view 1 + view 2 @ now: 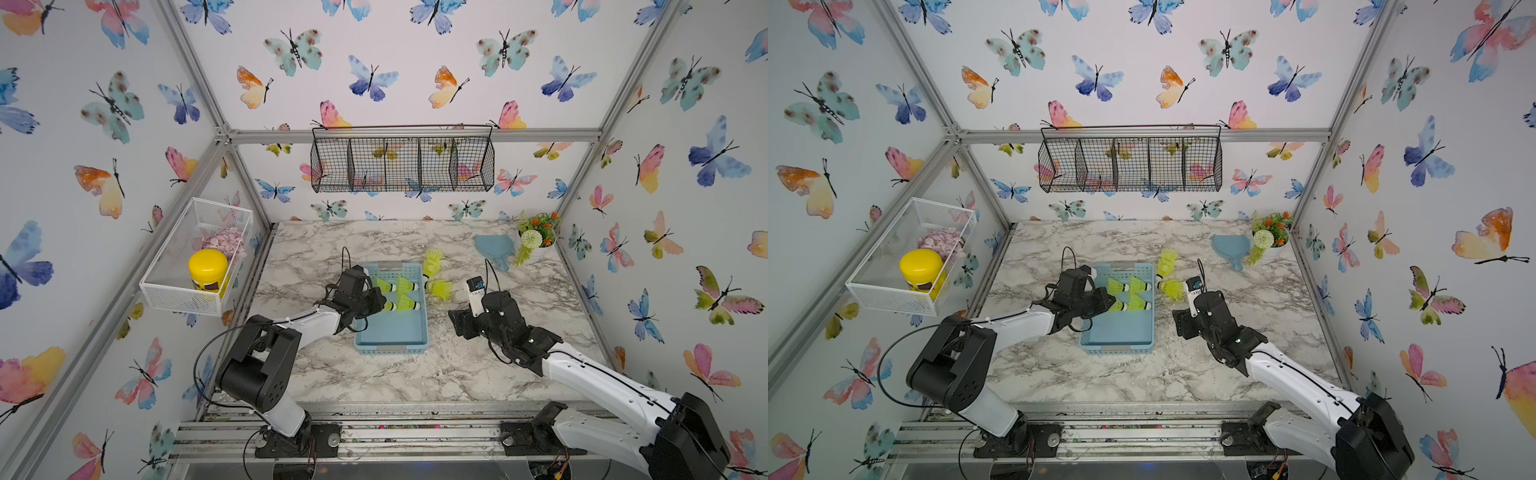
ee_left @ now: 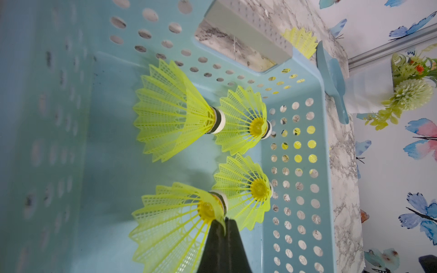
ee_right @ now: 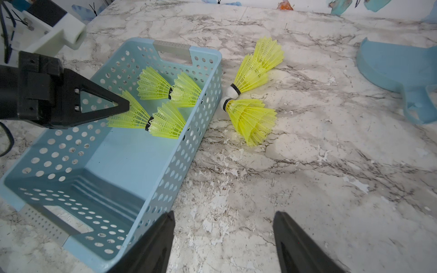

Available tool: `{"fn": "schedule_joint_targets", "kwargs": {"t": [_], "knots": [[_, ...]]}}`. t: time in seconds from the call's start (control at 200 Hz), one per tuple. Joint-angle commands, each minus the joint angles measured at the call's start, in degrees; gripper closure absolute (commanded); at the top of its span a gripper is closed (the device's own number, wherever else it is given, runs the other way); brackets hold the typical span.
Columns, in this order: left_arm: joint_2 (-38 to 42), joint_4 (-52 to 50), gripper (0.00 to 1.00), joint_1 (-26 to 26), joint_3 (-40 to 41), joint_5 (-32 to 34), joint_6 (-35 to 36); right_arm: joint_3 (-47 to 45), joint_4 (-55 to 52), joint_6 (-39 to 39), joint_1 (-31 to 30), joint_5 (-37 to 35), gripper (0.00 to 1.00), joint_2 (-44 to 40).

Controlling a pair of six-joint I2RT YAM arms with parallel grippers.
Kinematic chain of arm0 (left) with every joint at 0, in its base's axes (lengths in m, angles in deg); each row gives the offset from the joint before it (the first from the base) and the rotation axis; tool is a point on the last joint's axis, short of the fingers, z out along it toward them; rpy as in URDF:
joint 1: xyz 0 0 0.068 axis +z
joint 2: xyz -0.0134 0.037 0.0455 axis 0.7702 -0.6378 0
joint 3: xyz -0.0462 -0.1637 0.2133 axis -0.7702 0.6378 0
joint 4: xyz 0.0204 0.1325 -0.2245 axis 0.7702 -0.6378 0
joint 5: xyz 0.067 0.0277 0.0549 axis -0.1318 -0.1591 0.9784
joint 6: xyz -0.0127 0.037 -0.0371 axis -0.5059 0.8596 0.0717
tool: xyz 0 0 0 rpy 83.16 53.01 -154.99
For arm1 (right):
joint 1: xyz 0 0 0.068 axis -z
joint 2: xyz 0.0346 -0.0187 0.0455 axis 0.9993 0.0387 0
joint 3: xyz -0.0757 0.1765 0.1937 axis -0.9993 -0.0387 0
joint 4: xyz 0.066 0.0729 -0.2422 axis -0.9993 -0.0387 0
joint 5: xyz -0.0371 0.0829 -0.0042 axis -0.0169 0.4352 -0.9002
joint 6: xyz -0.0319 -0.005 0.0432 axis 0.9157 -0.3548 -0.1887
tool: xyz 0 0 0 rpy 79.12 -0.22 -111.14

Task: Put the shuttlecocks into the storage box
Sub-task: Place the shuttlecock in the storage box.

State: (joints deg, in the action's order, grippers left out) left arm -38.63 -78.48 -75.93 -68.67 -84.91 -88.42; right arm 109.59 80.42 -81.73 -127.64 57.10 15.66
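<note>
Four in box: shuttlecocks [image 1: 405,286] lie on their sides in far half of storage box [image 1: 390,332], corks to the right.
Left claw [image 2: 224,223]: pressed together, pinching skirt rim of near-left shuttlecock [image 2: 170,222], low inside box.
Right claw [image 3: 224,215]: spread, empty, over table [image 3: 307,177] just right of box.
Outside: far stack [image 3: 256,68] & near stack [image 3: 250,118], nested, on table by box's far-right corner.
Step, I'd say: let go. Open fully, then lift straight up so skirt mesh doesn't snag & drag neighbours out.
</note>
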Motion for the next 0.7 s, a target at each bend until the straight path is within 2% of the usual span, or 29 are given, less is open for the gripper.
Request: {"fn": "schedule_joint_targets", "kwargs": {"t": [0.0, 0.13, 0.23, 0.35, 0.546, 0.696], "knots": [[-0.8, 1.27, 1.0, 0.32, -0.1, -0.53, 0.28, -0.56, 1.09, -0.79, -0.34, 1.29, 0.27, 0.91], [-1.59, 1.27, 1.0, 0.27, -0.19, -0.09, 0.71, -0.48, 1.29, -0.67, -0.31, 1.42, 0.27, 1.54], [-1.91, 1.14, 0.88, 0.28, -0.09, 1.01, 0.91, -0.39, 1.32, -0.58, -0.31, 1.49, 0.27, 1.87], [-2.12, 0.2, 0.81, 0.28, -0.43, 2.05, 1.47, -0.3, 1.17, -0.49, -0.31, 1.44, 0.27, 2.09], [-0.88, -1.84, 0.64, 0.3, -1.07, 4.8, 2.61, -0.21, 1.0, -0.4, -0.31, 1.42, 0.27, 2.17], [0.05, -3.33, 0.57, 0.25, -2.07, 5.93, 4.25, -0.2, 1.0, -0.4, -0.31, 1.01, 0.27, 2.25]]}}
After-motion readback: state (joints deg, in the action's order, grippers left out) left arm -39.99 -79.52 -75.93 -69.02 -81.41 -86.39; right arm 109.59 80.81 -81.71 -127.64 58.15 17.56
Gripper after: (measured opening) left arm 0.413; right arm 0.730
